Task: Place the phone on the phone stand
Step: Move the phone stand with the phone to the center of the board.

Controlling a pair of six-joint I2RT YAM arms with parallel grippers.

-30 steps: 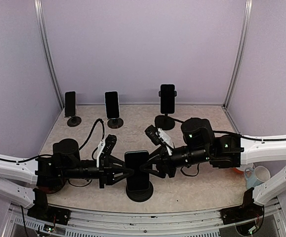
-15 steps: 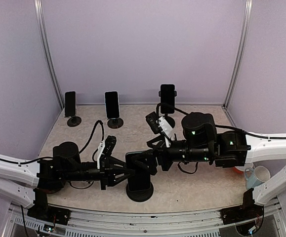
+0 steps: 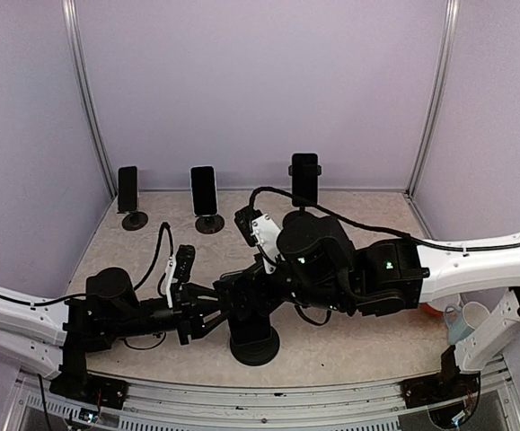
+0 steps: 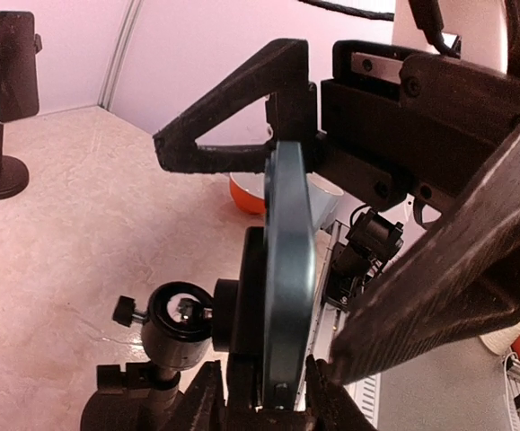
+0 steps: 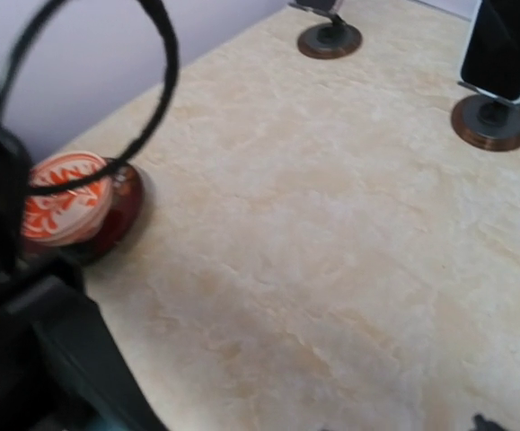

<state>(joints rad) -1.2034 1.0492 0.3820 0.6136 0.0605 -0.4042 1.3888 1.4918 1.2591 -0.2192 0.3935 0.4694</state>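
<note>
Beige surface [image 3: 381, 346], lilac walls: the phone [image 4: 288, 269] stands upright in the phone stand [image 3: 253, 347], near centre. Right end effector [image 3: 240, 292] spread wide, 1 finger each side of it. Left end effector [image 3: 219, 312] flanks its edge closely; pinching or not, I cannot tell.

Phone [image 4: 288, 269] edge smooth matt, metal-look; stand [image 4: 180, 334] blk plastic, slight sheen; table [image 5: 331, 224] matt stone-look
</note>
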